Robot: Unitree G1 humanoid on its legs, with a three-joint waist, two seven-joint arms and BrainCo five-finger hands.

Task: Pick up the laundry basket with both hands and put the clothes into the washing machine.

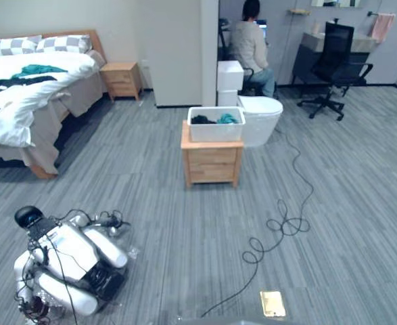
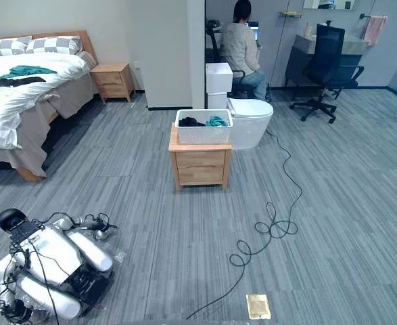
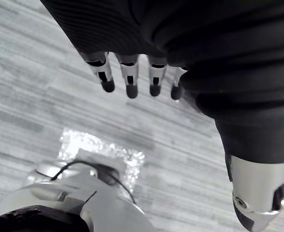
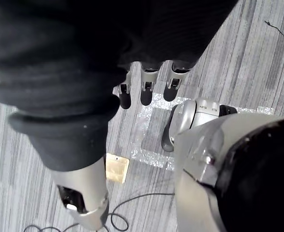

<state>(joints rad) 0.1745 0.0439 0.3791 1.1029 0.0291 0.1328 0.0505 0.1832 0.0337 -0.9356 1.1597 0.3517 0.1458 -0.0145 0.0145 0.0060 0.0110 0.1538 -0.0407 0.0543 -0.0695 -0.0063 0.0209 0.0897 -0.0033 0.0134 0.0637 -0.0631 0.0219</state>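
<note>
A white laundry basket (image 1: 216, 124) holding dark and teal clothes stands on a small wooden cabinet (image 1: 212, 161) in the middle of the room, a few steps ahead of me. Right behind it sits a white rounded appliance (image 1: 261, 118) with a white box (image 1: 230, 75) beside it. My left hand (image 3: 131, 77) hangs over the grey floor with its fingers straight and nothing in it. My right hand (image 4: 146, 87) hangs the same way, its fingers relaxed and holding nothing. Both hands are far from the basket.
A bed (image 1: 29, 95) with clothes on it and a nightstand (image 1: 122, 80) stand at the far left. A white and black machine (image 1: 66, 267) lies on the floor near left. A person (image 1: 251, 47) sits at the back, near a black office chair (image 1: 333, 64). A brass floor plate (image 1: 272, 303) lies near.
</note>
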